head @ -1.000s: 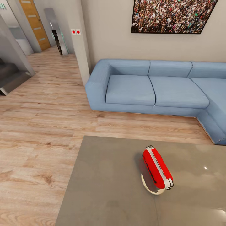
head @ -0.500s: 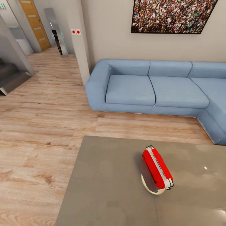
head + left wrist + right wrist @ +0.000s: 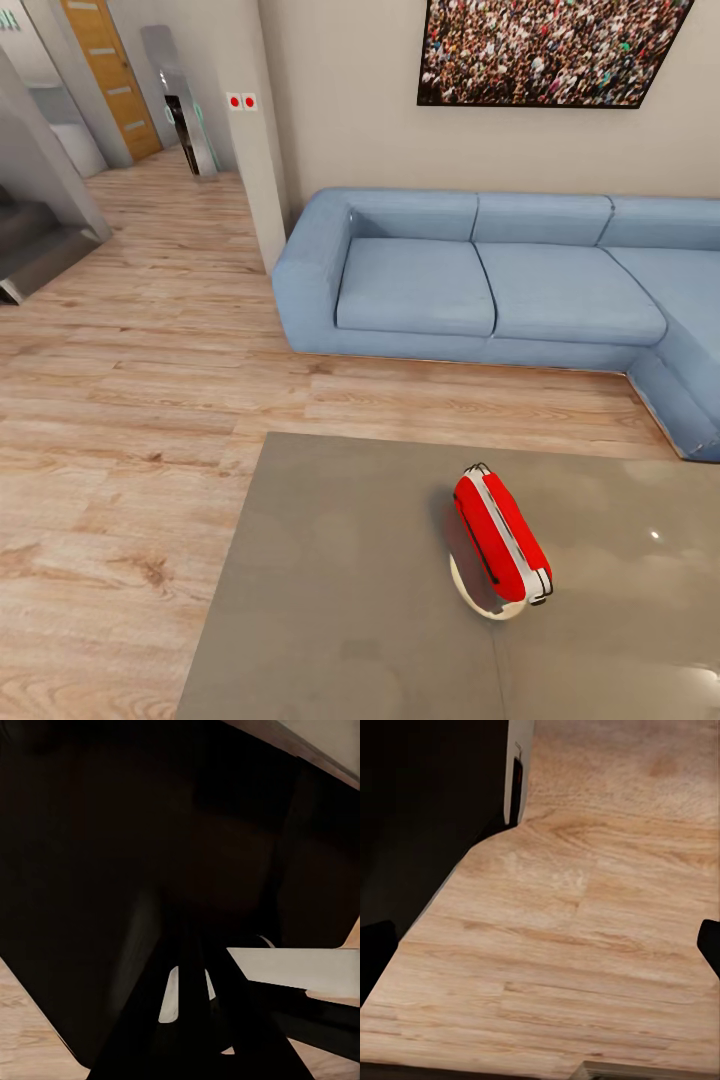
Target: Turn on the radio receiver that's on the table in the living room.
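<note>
Currently one radio receiver [image 3: 498, 545] sits on the counter [image 3: 340, 600], roughly mid-width of the visible top, closer to the far edge than the near one and well in from the left edge. It is red with white trim, tipped on its side with a round white-ringed part against the glossy grey surface; a thin wire handle shows at its far end. One counter, one radio.

One blue sectional sofa [image 3: 480, 280] stands beyond the counter's far edge, with two seat cushions visible plus a corner piece at right. One framed crowd picture [image 3: 550, 50] hangs on the beige wall above it. Two small red switches [image 3: 241, 101] sit on the wall corner left of the sofa. One orange-brown door [image 3: 105, 70] shows far down the hall. Light wood plank floor [image 3: 120, 420] runs left of the counter and between counter and sofa.

Versus the earlier head frames: nothing differs; radio, counter and camera framing are the same.

Arm pose: the left wrist view is mostly dark, looking at a dark underside with dark struts and slivers of light floor; the left jaws can't be made out, so their state cannot be told. The right wrist view looks down at plank floor beside a dark panel; dark finger tips [image 3: 709, 945] sit at opposite edges of the picture, so the right jaws [image 3: 544, 949] stand wide apart, holding nothing.
</note>
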`<state>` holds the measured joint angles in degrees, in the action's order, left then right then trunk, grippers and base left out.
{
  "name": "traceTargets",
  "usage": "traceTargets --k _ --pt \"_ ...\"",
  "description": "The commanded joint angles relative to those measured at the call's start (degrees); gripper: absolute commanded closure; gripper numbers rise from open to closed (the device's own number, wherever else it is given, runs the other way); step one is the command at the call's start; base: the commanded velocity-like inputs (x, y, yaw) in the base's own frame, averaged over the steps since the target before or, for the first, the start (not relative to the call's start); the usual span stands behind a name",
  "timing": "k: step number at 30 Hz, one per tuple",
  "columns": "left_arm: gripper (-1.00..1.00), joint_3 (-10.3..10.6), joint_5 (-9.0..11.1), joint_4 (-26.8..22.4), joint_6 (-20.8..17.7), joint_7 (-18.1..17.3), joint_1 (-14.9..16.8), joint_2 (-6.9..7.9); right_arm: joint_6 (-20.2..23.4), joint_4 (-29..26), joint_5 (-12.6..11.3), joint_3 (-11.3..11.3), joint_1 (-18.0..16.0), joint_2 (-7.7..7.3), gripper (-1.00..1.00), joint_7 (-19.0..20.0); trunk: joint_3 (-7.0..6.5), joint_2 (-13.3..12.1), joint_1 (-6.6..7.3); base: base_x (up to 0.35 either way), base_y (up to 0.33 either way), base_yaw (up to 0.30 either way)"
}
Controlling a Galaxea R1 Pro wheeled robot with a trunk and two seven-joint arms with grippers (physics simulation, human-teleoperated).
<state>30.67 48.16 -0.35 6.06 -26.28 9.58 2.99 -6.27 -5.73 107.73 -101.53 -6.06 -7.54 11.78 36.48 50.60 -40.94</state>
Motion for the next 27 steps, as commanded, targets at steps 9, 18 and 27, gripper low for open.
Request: traceTargets --k 9,18,27 --pt "1.00 0.0 -0.1 -0.1 -0.1 0.0 0.0 0.19 -0.4 0.0 -0.4 -0.2 0.0 -0.04 -1.00 -0.2 0.00 0.0 0.00 0.000 0.000 0.000" --pt "1.00 0.1 0.0 -0.1 -0.2 0.1 0.0 0.59 -0.4 0.1 -0.4 -0.4 0.0 3.27 -1.00 -0.1 0.00 0.0 0.00 0.000 0.000 0.000" --pt "1.00 -0.2 0.1 -0.6 -0.1 0.1 0.0 0.81 -0.4 0.1 -0.5 -0.5 0.0 3.59 -1.00 -0.1 0.00 0.0 0.00 0.000 0.000 0.000"
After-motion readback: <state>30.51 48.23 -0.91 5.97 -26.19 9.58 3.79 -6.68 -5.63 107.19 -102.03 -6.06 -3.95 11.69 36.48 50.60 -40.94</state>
